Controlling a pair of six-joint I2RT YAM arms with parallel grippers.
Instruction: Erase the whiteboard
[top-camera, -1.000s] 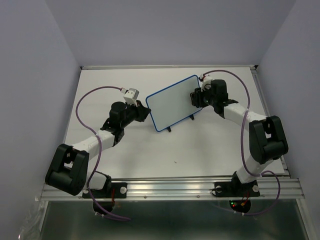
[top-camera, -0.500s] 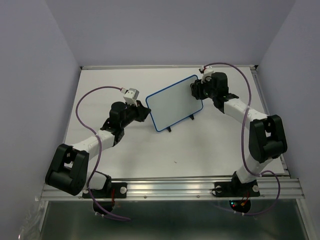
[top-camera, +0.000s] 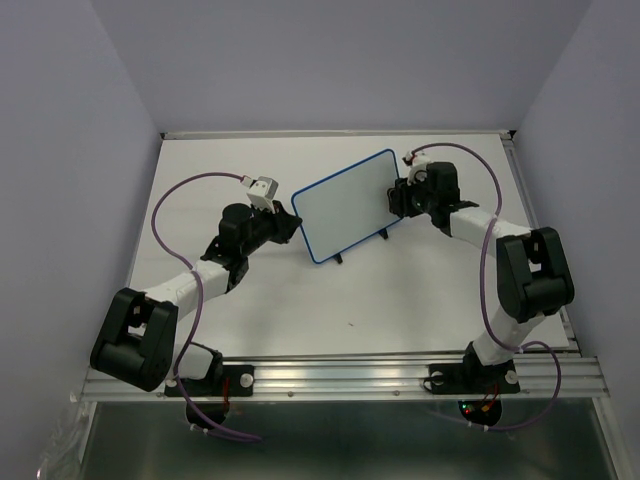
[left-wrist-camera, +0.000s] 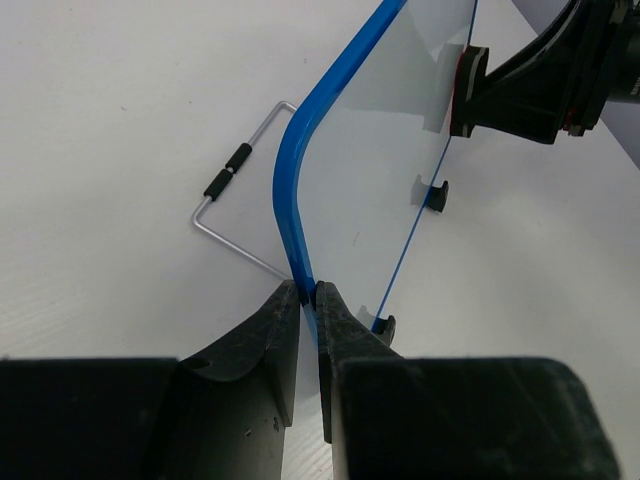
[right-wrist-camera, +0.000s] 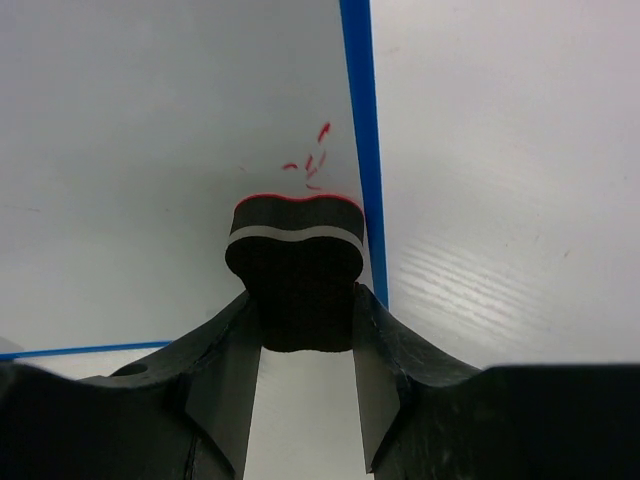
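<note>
The whiteboard (top-camera: 345, 205), white with a thin blue frame and two black feet, stands tilted near the middle of the table. My left gripper (top-camera: 291, 222) is shut on its blue left edge (left-wrist-camera: 300, 240), high near the upper corner. My right gripper (top-camera: 399, 196) is shut on a black eraser (right-wrist-camera: 295, 255) with a red-stained face, pressed on the board (right-wrist-camera: 150, 120) close to its right frame. Small red marks (right-wrist-camera: 312, 160) remain just beyond the eraser. From the left wrist view the eraser (left-wrist-camera: 463, 90) shows touching the board's far side.
A bent metal wire stand (left-wrist-camera: 240, 190) with black sleeves lies on the white table (top-camera: 300, 310) behind the board's left edge. Purple cables loop from both wrists. Walls enclose the table at left, right and back.
The right gripper slid the eraser toward the board's far right corner, then back down along the right edge. The left gripper and board stayed still.
</note>
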